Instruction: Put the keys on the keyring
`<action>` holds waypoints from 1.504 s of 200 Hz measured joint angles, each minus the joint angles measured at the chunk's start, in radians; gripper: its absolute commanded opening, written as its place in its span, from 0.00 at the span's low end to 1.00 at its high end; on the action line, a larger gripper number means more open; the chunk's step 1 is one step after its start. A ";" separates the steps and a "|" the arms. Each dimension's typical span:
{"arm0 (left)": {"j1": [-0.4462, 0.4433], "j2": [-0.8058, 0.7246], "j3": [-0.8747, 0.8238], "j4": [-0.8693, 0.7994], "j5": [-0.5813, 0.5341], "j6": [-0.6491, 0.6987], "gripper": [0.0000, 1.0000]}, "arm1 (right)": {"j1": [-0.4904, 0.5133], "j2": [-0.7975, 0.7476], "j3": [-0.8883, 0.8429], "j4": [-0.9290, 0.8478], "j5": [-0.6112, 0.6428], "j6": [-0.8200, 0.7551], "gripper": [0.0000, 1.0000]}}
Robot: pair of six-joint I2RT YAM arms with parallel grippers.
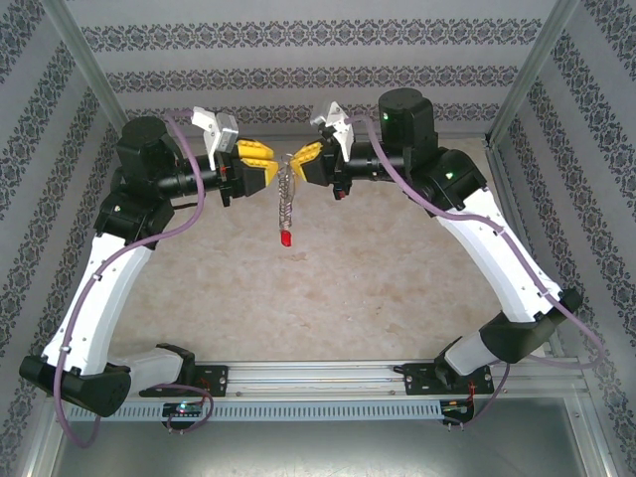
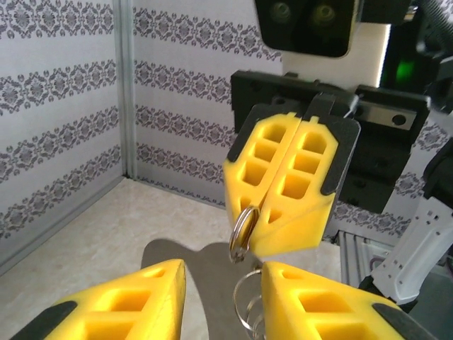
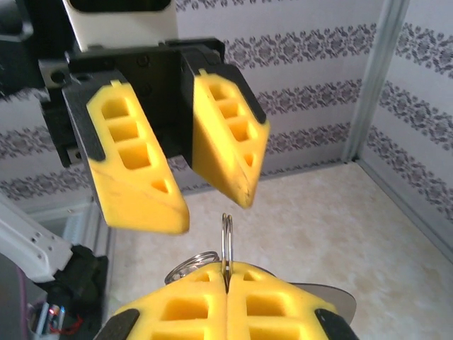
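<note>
My two grippers meet high above the middle of the table. The right gripper (image 1: 298, 162) (image 3: 226, 278) is shut on the keyring (image 3: 226, 237), a silvery split ring standing edge-on out of its closed pads. A short chain of rings (image 1: 287, 199) hangs from it and ends in a small red tag (image 1: 285, 240). The left gripper (image 1: 266, 171) (image 2: 223, 283) is open. Its yellow fingers (image 3: 138, 177) stand apart on either side of the ring (image 2: 244, 230) without touching it. Coiled rings (image 2: 251, 304) dangle between them. A flat grey key hangs below the right gripper, with the rings.
Patterned walls (image 1: 318, 60) close the cell at the back and sides, with aluminium posts (image 1: 522, 75) at the corners. The beige tabletop (image 1: 328, 298) lies far below the grippers. A metal rail (image 1: 318, 376) carries the arm bases at the near edge.
</note>
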 measured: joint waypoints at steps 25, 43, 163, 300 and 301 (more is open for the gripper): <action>-0.006 0.000 0.017 -0.068 -0.018 0.052 0.36 | 0.003 0.012 0.057 -0.136 0.053 -0.100 0.00; -0.023 0.002 0.034 -0.126 -0.033 0.087 0.37 | 0.010 0.041 0.114 -0.234 0.094 -0.163 0.00; -0.142 0.072 0.093 -0.308 -0.060 0.212 0.37 | 0.035 0.077 0.154 -0.438 0.118 -0.296 0.00; -0.163 0.103 0.105 -0.364 -0.055 0.264 0.00 | 0.047 0.077 0.164 -0.459 0.097 -0.296 0.00; -0.163 0.103 0.105 -0.365 -0.055 0.263 0.00 | 0.047 0.077 0.164 -0.459 0.097 -0.296 0.00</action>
